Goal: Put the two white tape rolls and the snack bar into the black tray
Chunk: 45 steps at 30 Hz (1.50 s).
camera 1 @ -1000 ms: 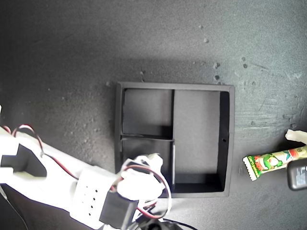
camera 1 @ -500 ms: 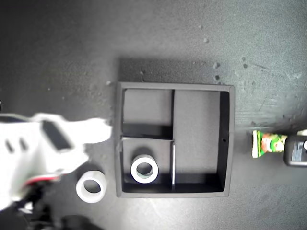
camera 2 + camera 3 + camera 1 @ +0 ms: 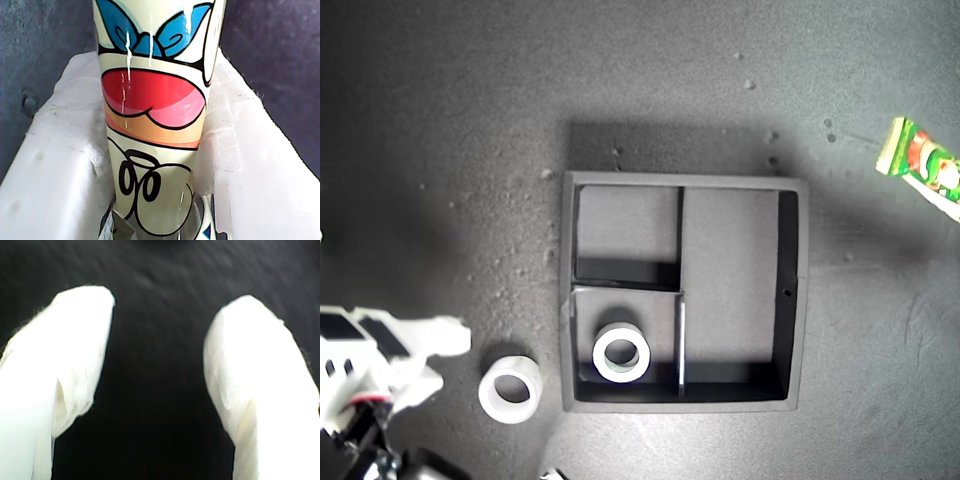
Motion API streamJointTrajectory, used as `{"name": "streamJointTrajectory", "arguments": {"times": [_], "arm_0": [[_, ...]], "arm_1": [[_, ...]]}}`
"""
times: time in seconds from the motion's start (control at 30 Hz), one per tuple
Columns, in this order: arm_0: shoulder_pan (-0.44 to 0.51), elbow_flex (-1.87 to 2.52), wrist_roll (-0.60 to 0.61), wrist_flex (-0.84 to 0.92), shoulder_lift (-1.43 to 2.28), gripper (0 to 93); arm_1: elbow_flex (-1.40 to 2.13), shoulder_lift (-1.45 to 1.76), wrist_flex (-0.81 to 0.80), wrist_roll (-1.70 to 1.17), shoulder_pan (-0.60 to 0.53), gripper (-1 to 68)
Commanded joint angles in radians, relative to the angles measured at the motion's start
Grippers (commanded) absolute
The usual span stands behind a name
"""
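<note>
The dark counter (image 3: pixel 440 120) is filling the exterior view and carrying the tray. The black tray (image 3: pixel 795 300) is sitting flat near the middle of that view, its long compartment lying toward the exterior view's right and its two small compartments toward the left. A white arm (image 3: pixel 380 355) is showing at the exterior view's lower left edge, clear of the tray; the wrist views are not showing which arm it is.

The snack bar (image 3: pixel 925 168) is appearing at the exterior view's upper right edge, well apart from the tray and partly cut off by the frame. In the first wrist view the same wrapper (image 3: pixel 155 110) is running between the two white fingers (image 3: pixel 60 170) of my first tool (image 3: pixel 156 150), which is pinching the bar on both flanks.

My second tool (image 3: pixel 157 380) is standing spread, its two white fingertips (image 3: pixel 70 355) well apart with only dark surface between them.

One white tape roll (image 3: pixel 621 352) is lying flat inside the small compartment at the exterior view's lower left of the tray. The other white tape roll (image 3: pixel 510 389) is lying on the counter just outside the tray's left wall, near the arm.
</note>
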Motion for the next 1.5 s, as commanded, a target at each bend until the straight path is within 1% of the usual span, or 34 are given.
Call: {"name": "streamJointTrajectory", "arguments": {"times": [0.0, 0.13, 0.23, 0.3, 0.37, 0.43, 0.5, 0.63, 0.8, 0.97, 1.03, 1.1, 1.17, 1.2, 1.23, 1.33, 1.47], "arm_0": [[0.051, -0.063, -0.025, -0.074, -0.129, 13.2], [0.063, -0.161, 0.005, -0.1, -0.258, 13.2], [0.057, -0.238, 0.031, -0.104, -0.344, 13.2], [0.055, -0.284, 0.041, -0.104, -0.396, 13.2], [0.055, -0.328, 0.046, -0.104, -0.443, 13.2], [0.055, -0.362, 0.049, -0.104, -0.483, 13.2], [0.051, -0.39, 0.055, -0.104, -0.518, 13.3], [0.048, -0.42, 0.06, -0.098, -0.549, 13.2], [0.048, -0.425, -0.029, 0.003, -0.584, 13.2], [0.041, -0.425, -0.048, 0.012, -0.655, 14.0], [0.031, -0.43, -0.051, 0.011, -0.687, 14.4], [0.02, -0.443, -0.04, 0.009, -0.716, 12.6], [0.011, -0.457, -0.026, 0.009, -0.739, 5.4], [0.005, -0.46, -0.018, 0.011, -0.742, 0.7], [0.0, -0.462, -0.017, 0.011, -0.742, 0.1], [-0.003, -0.468, -0.011, 0.037, -0.707, 0.1], [-0.006, -0.488, 0.011, 0.14, -0.62, 0.0]], "arm_1": [[-0.117, -0.014, 0.005, -1.397, -0.006, -0.3], [-0.256, -0.181, 0.009, -1.529, -0.052, -0.3], [-0.391, -0.376, 0.038, -1.536, -0.061, -0.3], [-0.457, -0.48, 0.063, -1.371, -0.021, -0.3], [-0.426, -0.494, 0.052, -1.017, 0.025, -0.3], [-0.399, -0.48, 0.046, -0.699, 0.006, -0.3], [-0.433, -0.48, 0.057, -0.489, -0.031, -0.3], [-0.437, -0.48, 0.052, -0.232, -0.057, -0.2], [-0.342, -0.485, -0.054, 0.0, -0.083, -0.1], [-0.279, -0.491, -0.072, 0.19, -0.123, -0.1], [-0.259, -0.491, -0.086, 0.229, -0.137, -0.1], [-0.265, -0.492, -0.074, 0.25, -0.147, -0.1], [-0.288, -0.495, -0.031, 0.239, -0.156, -0.1], [-0.295, -0.497, -0.028, 0.166, -0.152, -0.2], [-0.308, -0.505, -0.017, 0.075, -0.144, -0.2], [-0.321, -0.505, 0.015, -0.181, -0.13, -0.3], [-0.353, -0.505, 0.051, -0.5, -0.118, -0.4]]}}
